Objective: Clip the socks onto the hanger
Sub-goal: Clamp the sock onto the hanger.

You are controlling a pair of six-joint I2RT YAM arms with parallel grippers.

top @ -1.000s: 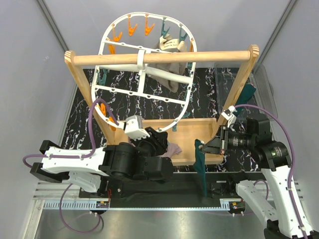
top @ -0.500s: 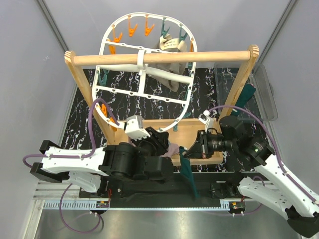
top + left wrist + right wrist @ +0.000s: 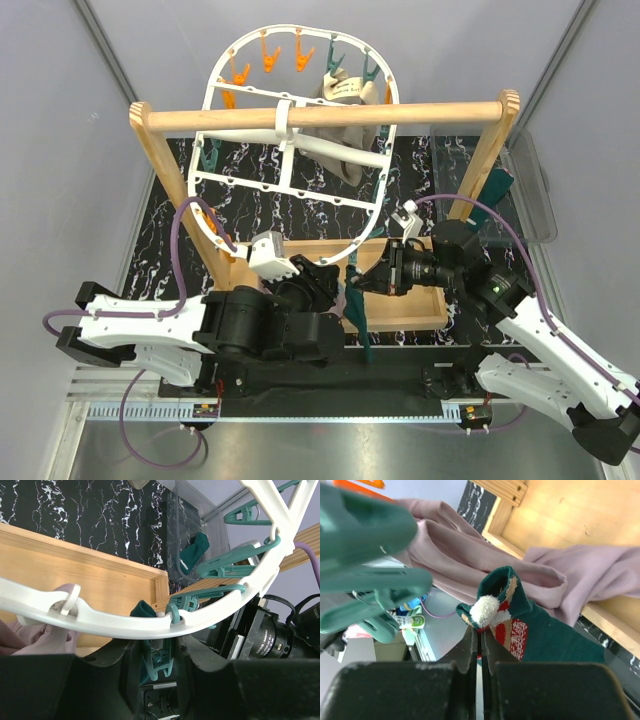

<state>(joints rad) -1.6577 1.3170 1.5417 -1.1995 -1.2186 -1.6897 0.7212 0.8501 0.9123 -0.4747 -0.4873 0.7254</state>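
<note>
The white oval hanger (image 3: 285, 186) hangs from the wooden rail, with its near rim low over the tray. In the left wrist view my left gripper (image 3: 156, 650) is shut on a teal clothespin (image 3: 161, 662) dangling from that rim (image 3: 100, 617). In the top view the left gripper (image 3: 335, 285) sits beside my right gripper (image 3: 358, 283). The right gripper (image 3: 480, 635) is shut on the cuff of a dark teal sock (image 3: 545, 630) with red and white marks. The sock hangs down (image 3: 363, 325). Mauve-pink socks (image 3: 470, 555) lie just behind it on the tray.
The wooden rail stand (image 3: 320, 115) spans the table. A wooden tray (image 3: 410, 300) lies under the grippers. A clear bin (image 3: 530, 190) at the right holds another teal sock (image 3: 497, 185). A grey-beige cloth (image 3: 335, 140) hangs from the far rim beside orange clothespins (image 3: 265, 55).
My right arm has swung left with the teal sock, from the tray's right end to right beside the left gripper. The left arm has stayed put.
</note>
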